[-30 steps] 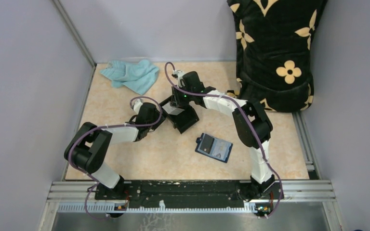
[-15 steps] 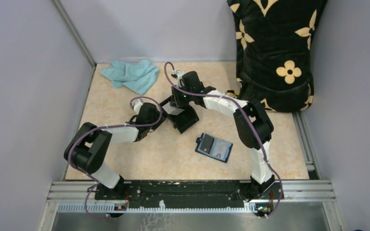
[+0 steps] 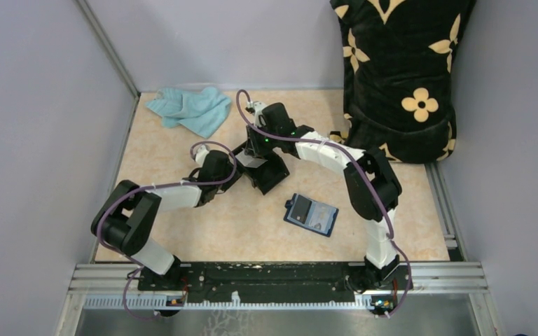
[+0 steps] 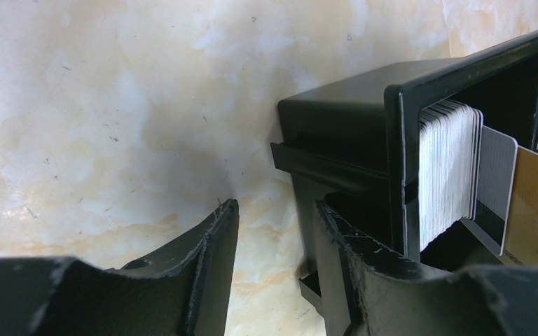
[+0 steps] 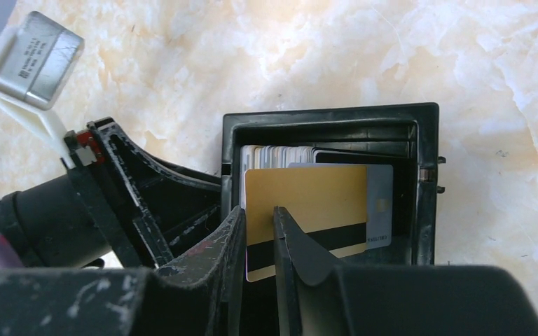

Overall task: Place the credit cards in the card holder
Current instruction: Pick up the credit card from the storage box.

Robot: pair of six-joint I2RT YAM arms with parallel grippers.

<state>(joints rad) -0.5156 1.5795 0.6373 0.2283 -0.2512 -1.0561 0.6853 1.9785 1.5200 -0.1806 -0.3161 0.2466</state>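
A black open-topped box (image 3: 272, 175) holds a stack of pale credit cards (image 4: 445, 168). In front of the stack stand a grey card (image 5: 380, 203) and a gold card (image 5: 308, 196). My right gripper (image 5: 258, 210) reaches into the box with its jaws a narrow gap apart, and the gold card's face shows through that gap. Whether the jaws touch it I cannot tell. My left gripper (image 4: 277, 204) is open on the table, its right finger against the box wall (image 4: 336, 119). The navy card holder (image 3: 311, 213) lies open to the right, with a dark card and a pale one showing inside.
A teal cloth (image 3: 189, 108) lies at the back left. A black flowered cushion (image 3: 399, 70) fills the back right corner. Grey walls close in the table on three sides, and a metal rail (image 3: 280, 273) runs along the near edge.
The right gripper's jaws have narrowed a little and its wrist has shifted slightly left over the box. The left arm, box and card holder have stayed put.
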